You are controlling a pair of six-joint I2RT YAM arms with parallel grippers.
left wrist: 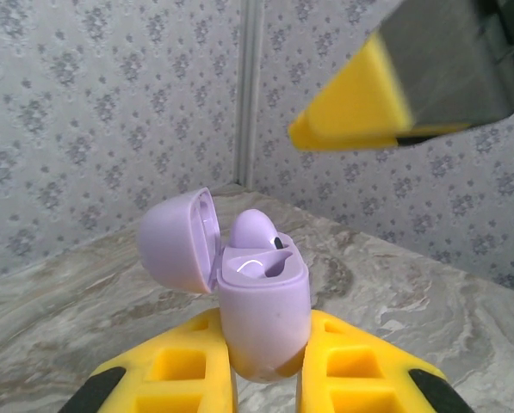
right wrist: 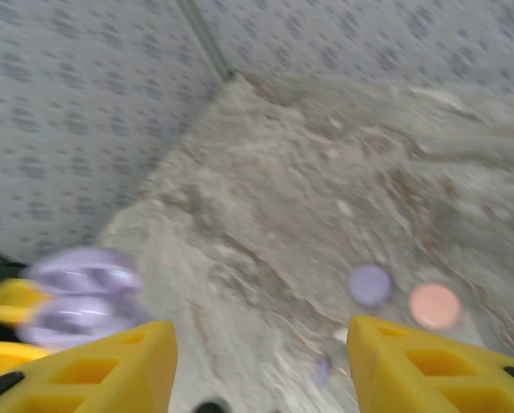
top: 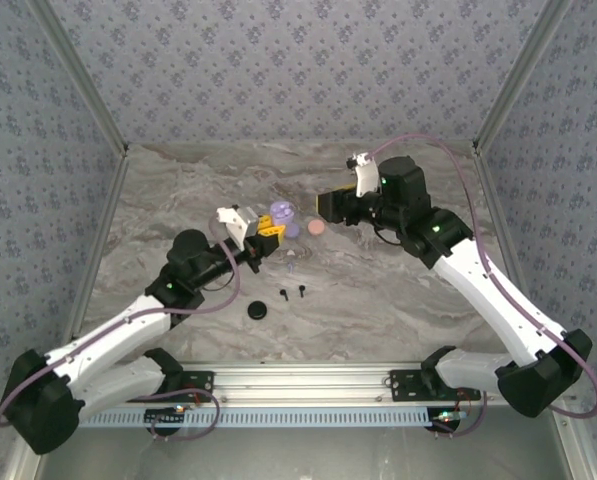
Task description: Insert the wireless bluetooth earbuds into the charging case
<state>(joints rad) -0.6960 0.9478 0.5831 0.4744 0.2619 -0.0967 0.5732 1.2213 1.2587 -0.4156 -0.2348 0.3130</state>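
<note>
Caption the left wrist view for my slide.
Left gripper clamps the lilac charging case, lid open, with one lilac earbud resting inside.

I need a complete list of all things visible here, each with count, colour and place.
charging case: one, lilac, lid open, in the left gripper
lilac earbuds: two, one seated in the case, one on the table, on the near side of the lilac and pink discs
black earbuds: two, on the table, near side
black disc: one, left of the black earbuds
pink disc: one, right of the case
lilac disc: one, beside the pink disc
table: one, grey marbled
left gripper: yellow fingers, shut on the case
right gripper: yellow fingers, open, above the table
</note>
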